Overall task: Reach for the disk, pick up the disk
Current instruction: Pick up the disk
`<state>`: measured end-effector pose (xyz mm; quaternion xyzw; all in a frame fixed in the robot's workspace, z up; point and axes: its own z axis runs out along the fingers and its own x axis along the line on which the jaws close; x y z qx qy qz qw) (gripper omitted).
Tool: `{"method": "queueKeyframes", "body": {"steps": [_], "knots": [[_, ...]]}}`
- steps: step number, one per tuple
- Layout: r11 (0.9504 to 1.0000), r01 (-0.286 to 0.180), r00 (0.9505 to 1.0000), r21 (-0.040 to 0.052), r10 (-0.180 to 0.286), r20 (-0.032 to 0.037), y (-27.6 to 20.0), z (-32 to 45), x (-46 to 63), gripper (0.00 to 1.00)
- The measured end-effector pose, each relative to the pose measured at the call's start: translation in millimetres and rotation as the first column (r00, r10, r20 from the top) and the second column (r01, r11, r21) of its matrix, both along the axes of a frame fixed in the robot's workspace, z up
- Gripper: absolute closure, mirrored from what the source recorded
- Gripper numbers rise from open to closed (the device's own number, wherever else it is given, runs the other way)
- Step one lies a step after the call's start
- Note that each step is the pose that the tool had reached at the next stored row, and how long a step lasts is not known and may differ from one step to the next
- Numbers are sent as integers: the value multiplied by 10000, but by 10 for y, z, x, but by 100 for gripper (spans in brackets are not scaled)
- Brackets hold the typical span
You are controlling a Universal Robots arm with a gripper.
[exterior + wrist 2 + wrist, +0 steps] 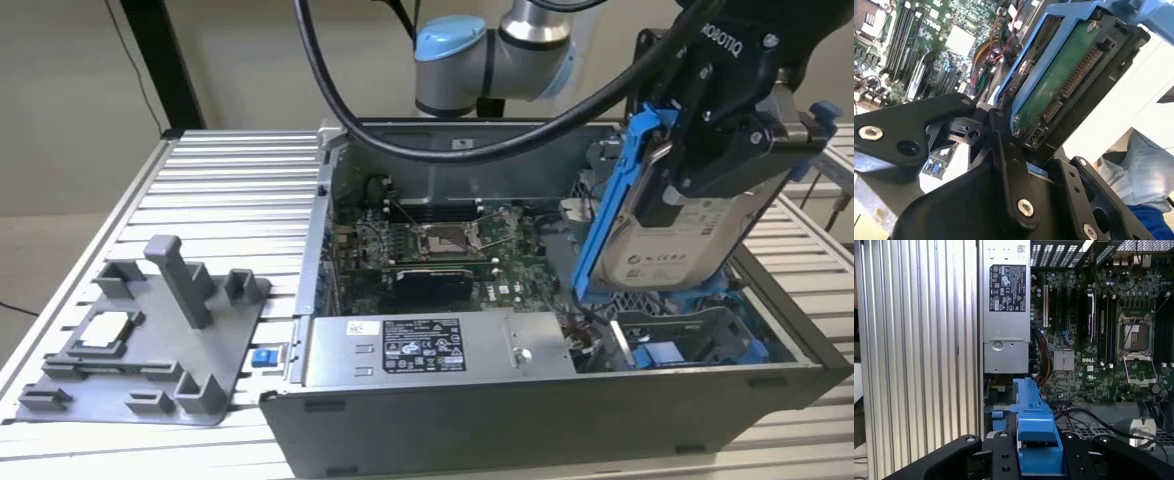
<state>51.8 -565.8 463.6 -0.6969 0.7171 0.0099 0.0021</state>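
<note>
**Disk in the grip, lifted clear of the case**

We note the gripper [705, 150] clenched on the disk [683, 235], which hangs above the open computer case [534, 420], at about 2 o'clock in the exterior view. The drive is tilted, nearly on edge, its white label facing the camera and its blue side rail [611, 190] running down the exterior view's left of it. It touches nothing but the fingers, as far as we can tell.

In the second wrist view the disk [1064, 85] shows its green circuit-board underside and connector, with the black fingers [1009, 170] pressed against its near end. In the first wrist view the blue rail [1035, 432] sits between the two black finger links, at 6 o'clock.

Below the drive, at about 4 o'clock in the exterior view, the blue drive bay [694, 345] stands vacated. The motherboard [441, 240] and power supply [427, 345] lie undisturbed. On the slatted table [227, 190], at 8 o'clock, a grey fixture [147, 340] holds a small silver chip [104, 332].

Our judgement: reach and pick both done; the disk is off its seat and carried.
</note>
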Motion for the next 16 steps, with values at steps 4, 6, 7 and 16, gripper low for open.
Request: {"method": "queueKeyframes", "body": {"steps": [4, 6, 7, 16], "knots": [[10000, 0, 10000, 1, 0, 0, -24, -1, 118, 100], [10000, 0, 10000, 2, 0, 0, -49, -2, 180, 100], [10000, 0, 10000, 2, 0, -1, -60, -2, 207, 100], [10000, 0, 10000, 3, 0, -4, -180, -3, 469, 100]]}}
